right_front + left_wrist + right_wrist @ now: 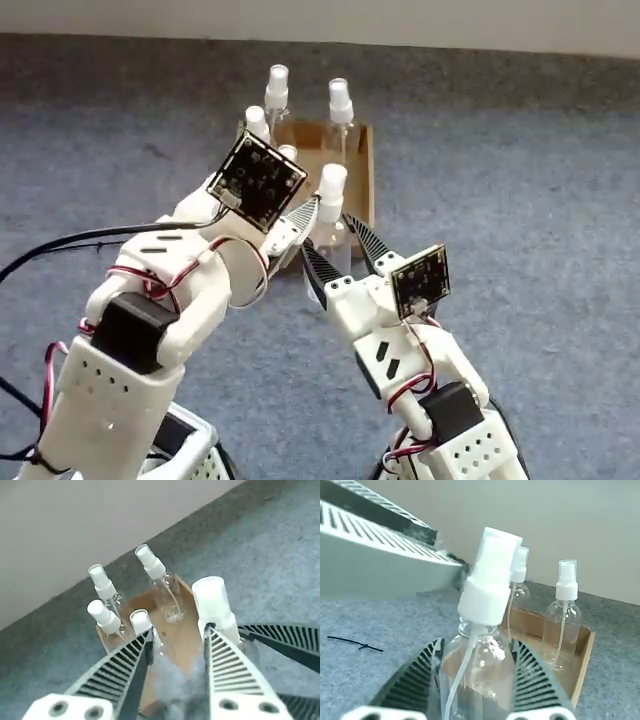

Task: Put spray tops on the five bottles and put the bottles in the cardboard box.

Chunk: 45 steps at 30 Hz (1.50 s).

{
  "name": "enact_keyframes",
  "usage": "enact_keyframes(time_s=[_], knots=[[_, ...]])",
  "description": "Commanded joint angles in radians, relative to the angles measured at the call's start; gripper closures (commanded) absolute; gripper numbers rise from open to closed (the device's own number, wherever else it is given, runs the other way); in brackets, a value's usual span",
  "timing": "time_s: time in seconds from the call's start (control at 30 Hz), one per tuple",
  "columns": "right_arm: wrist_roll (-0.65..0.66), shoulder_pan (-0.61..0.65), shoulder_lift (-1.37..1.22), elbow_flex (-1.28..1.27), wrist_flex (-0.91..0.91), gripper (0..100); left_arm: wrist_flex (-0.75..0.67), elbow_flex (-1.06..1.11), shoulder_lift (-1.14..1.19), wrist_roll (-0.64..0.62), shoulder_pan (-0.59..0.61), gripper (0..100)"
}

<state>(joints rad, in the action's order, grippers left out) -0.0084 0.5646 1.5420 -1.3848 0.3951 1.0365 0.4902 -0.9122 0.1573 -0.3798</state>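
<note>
Four clear bottles with white spray tops (340,100) stand in the cardboard box (362,170) at the back of the grey carpet. A fifth bottle (331,190), also capped, is held upright above the front of the box. My right gripper (327,232) is shut on its body, as the right wrist view shows with the bottle (480,665) between the fingers. My left gripper (177,632) hovers open beside it, one fingertip against the white spray top (212,600). In the high view the left gripper (300,215) sits over the middle of the box.
A pale wall runs behind the box. A black cable tie (355,644) lies on the carpet, and black cables (60,243) trail left of the left arm. The box (145,602) has bare floor near its front.
</note>
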Motion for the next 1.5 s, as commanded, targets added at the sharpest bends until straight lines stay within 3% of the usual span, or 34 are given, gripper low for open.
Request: enact_keyframes(time_s=[0.0, 0.1, 0.3, 0.37, 0.53, 0.7, 0.8, 0.97, 1.2, 1.47], knots=[[-0.002, -0.002, 0.008, 0.058, -0.019, 99.3, 0.011, -0.097, -0.022, 0.006, 0.058, 84], [0.112, 0.002, 0.013, 0.054, -0.015, 99.3, 0.041, -0.136, -0.019, -0.002, 0.171, 84], [0.517, -0.002, 0.013, 0.054, -0.019, 99.3, 0.118, -0.120, -0.012, -0.075, 0.522, 84], [0.555, -0.002, 0.005, 0.065, -0.035, 99.3, 0.106, -0.064, -0.012, -0.075, 0.618, 84], [0.423, -0.007, -0.074, 0.153, -0.219, 99.3, -0.106, 0.159, -0.010, -0.080, 0.704, 84], [0.322, -0.097, -0.397, 0.291, -0.371, 99.3, -0.273, 0.332, -0.010, -0.081, 0.746, 84], [0.290, -0.162, -0.579, 0.341, -0.496, 99.3, -0.296, 0.367, -0.010, -0.107, 0.777, 84], [0.296, -0.174, -0.723, 0.355, -0.533, 99.3, -0.371, 0.412, -0.010, -0.114, 0.854, 84], [0.104, -0.174, -0.751, 0.193, -0.914, 99.4, -0.476, 0.516, -0.010, -0.110, 0.872, 84], [0.095, -0.206, -1.070, 0.211, -1.194, 99.4, -0.600, 0.647, -0.010, -0.109, 0.924, 84]])
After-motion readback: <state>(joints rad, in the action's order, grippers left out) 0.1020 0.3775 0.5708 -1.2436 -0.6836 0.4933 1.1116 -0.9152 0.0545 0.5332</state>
